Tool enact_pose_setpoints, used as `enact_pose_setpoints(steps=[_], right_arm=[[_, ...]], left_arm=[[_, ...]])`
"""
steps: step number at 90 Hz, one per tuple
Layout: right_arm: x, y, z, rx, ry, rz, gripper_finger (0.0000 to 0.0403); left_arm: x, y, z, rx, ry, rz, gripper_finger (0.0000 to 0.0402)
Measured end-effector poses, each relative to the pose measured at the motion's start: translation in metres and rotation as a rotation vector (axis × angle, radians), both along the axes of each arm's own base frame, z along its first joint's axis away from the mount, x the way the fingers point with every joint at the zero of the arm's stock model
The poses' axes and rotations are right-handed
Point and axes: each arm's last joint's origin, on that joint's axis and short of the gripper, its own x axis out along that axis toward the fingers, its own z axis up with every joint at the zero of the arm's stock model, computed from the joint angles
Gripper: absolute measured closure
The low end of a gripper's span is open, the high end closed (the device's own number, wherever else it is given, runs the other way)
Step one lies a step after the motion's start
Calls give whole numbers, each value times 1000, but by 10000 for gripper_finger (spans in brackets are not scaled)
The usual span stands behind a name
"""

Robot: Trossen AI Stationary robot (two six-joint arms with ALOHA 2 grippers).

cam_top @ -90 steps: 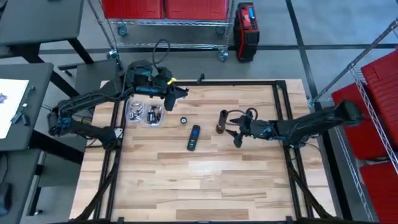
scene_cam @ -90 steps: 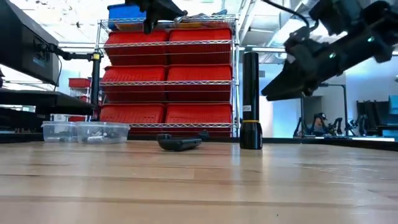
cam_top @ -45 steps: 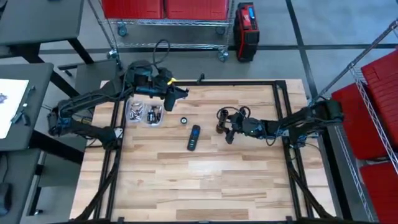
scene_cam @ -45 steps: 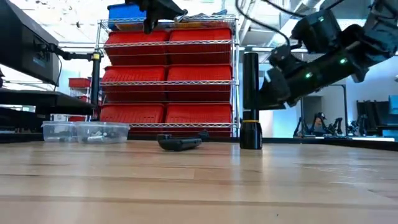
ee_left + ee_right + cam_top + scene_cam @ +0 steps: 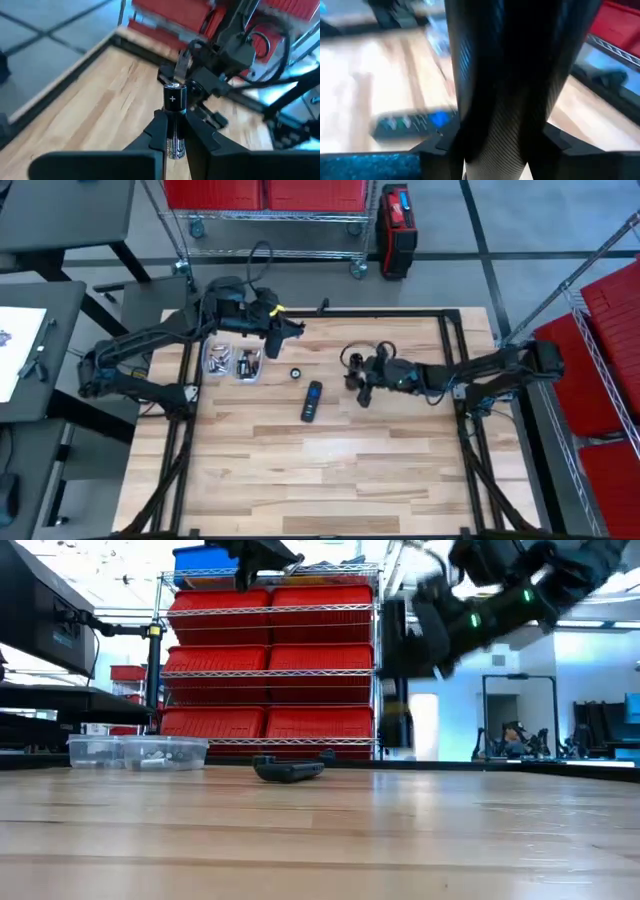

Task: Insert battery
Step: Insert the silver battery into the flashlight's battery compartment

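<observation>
Table [image 5: 330, 470]: pale wood, black frame around it.
Right gripper [image 5: 362, 378]: fingers clamped around the flashlight [image 5: 397, 680]; blurred, lifted off the table in the low view, base hard to make out.
Left gripper [image 5: 173, 131]: above the table's far left corner, pinching the battery [image 5: 174, 112], plus end forward; lower end visible between the fingers.
Remote [image 5: 312, 400]: flat at mid-table.
Cap [image 5: 295, 373]: small, beside the clear bins [image 5: 232, 362].

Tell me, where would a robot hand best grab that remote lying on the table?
Around its middle, coming straight down from above, with the fingers closing across its narrow width. The remote lies flat on the table and is long and slim, so its two long edges are probably the only sides it could pinch. There is bare wood along both edges, leaving room for the fingers.
</observation>
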Motion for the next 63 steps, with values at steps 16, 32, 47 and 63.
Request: enact_pose_setpoints(steps=[16, 32, 47, 63], right_arm=[[10, -14, 59, 35, -88, 98, 262], [25, -18, 90, 104, -41, 211, 262], [42, -17, 99, 116, -13, 224, 262], [57, -19, 92, 173, 15, 206, 262]], left_arm=[[15, 3, 11, 36, -188, -11, 384], [27, 0, 17, 80, -307, -39, 384], [33, -8, 17, 110, -334, -67, 384], [36, -15, 17, 174, -325, -66, 384]])
